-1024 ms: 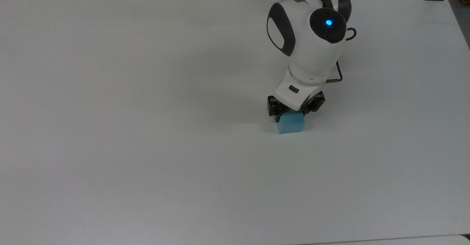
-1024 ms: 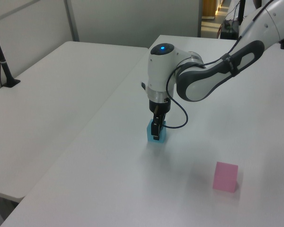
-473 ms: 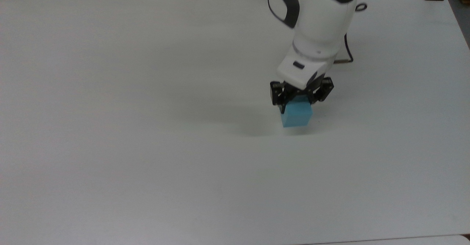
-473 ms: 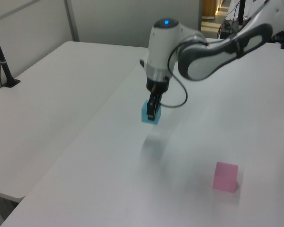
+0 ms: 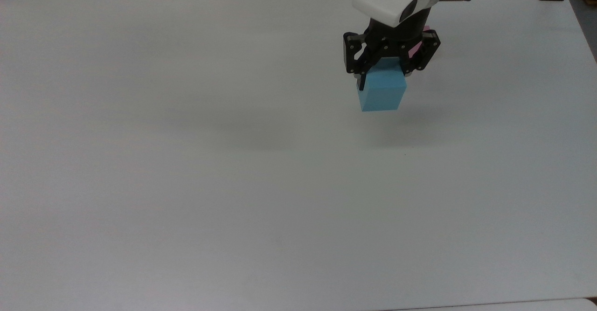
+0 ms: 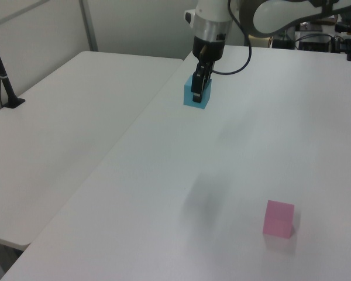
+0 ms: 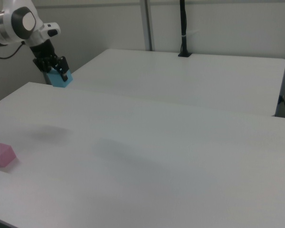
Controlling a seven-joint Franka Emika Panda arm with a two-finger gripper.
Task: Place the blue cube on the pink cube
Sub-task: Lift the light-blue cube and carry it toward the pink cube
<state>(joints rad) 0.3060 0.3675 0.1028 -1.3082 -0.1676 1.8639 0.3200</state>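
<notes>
In the left view, your end effector [image 6: 201,80] held the blue cube [image 6: 197,93] tight, high above the desk [image 6: 164,175], at the left view's top. The pink cube [image 6: 279,218] sat far off, low on the left view's right. You had a long way to carry it. If you had moved too fast, the cube could have slipped out. If you had let go off-center, it could have tipped off the pink one.
</notes>
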